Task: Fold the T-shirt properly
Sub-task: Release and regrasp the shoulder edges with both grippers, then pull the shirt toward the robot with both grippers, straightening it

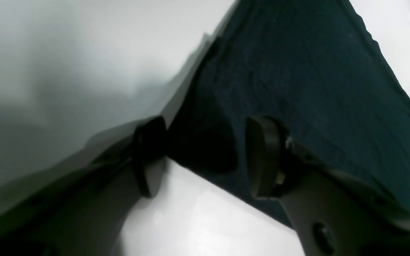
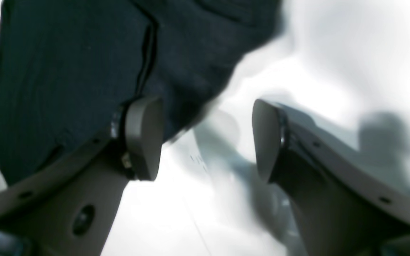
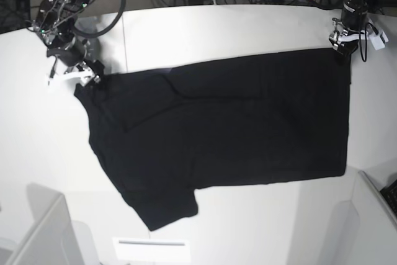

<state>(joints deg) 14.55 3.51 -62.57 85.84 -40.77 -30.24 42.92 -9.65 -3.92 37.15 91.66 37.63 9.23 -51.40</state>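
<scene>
Base view: T-shirt (image 3: pixel 229 122) flat on table (image 3: pixel 186 29).

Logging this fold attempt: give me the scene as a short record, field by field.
garment: large black cloth T-shirt, plain side up, spread nearly flat
surface: white table
left gripper: open, jaws astride the shirt's corner
right gripper: open, one finger at the shirt's edge, nothing held
folds made: far side folded in over the body, sleeve included; one sleeve sticks out toward the near edge
</scene>
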